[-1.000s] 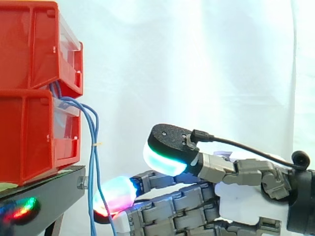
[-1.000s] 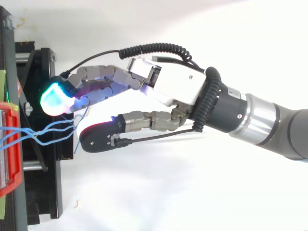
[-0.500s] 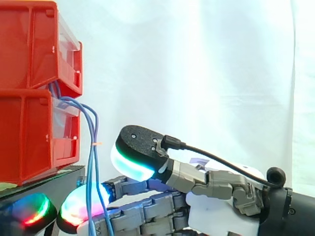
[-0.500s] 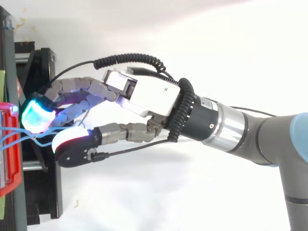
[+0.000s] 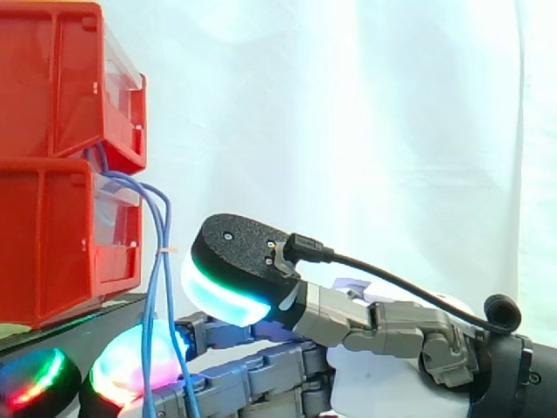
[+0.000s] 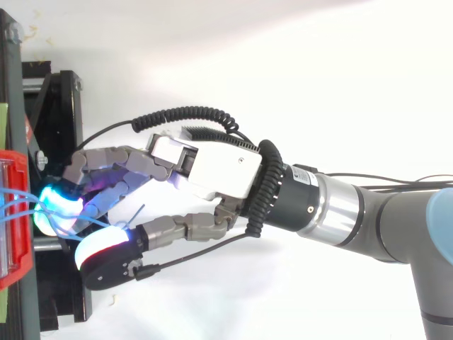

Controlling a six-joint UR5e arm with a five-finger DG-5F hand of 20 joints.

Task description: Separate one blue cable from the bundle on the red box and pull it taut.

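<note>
At the left edge of the side view, two red bins (image 5: 61, 218) sat stacked on a black stand (image 5: 113, 315). The blue cable bundle (image 5: 165, 228) came out from between them, arched over and hung almost straight down, its long axis vertical, with a small yellow tie (image 5: 167, 252) partway down. Just right of the bins, the strands dropped across the glowing fingertips (image 5: 129, 376) of the robot hand (image 6: 219, 164), which reached in from the right with its fingers stretched nearly level toward the stand. Its thumb (image 5: 235, 266) stood above them, apart from the fingers, so the robot hand was released and gripped nothing. The bundle lay at the fingertips, at the mouth of that gap. Whether any single strand sat apart from the others I could not tell. By my judgement, the next move needed the thumb to close on one strand before any draw toward the right, away from the bins.
</note>
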